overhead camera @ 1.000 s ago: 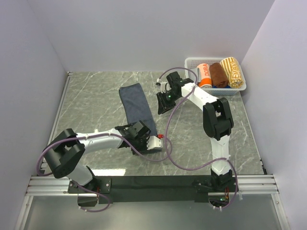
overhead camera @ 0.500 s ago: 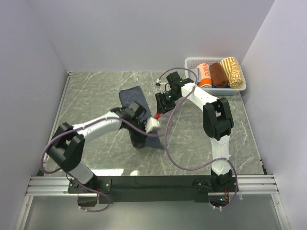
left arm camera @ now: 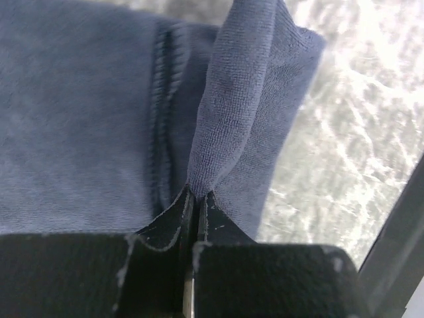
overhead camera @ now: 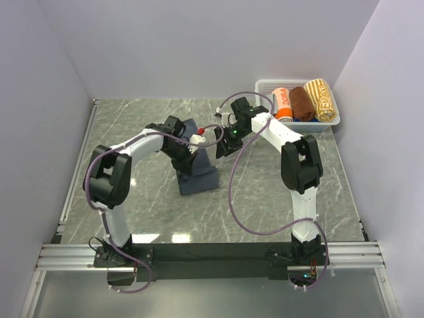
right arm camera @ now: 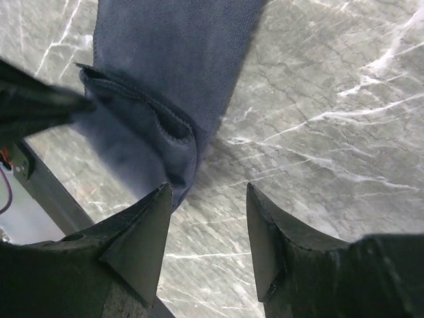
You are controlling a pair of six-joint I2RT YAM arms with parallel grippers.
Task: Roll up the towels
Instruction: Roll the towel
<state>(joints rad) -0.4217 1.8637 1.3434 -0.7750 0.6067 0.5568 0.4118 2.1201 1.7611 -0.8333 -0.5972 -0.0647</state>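
Towel lies folded over itself near the middle of your surface, with your left fingers clamped tight on a raised fold of it. Your right fingers stand apart beside its folded edge, holding nothing.
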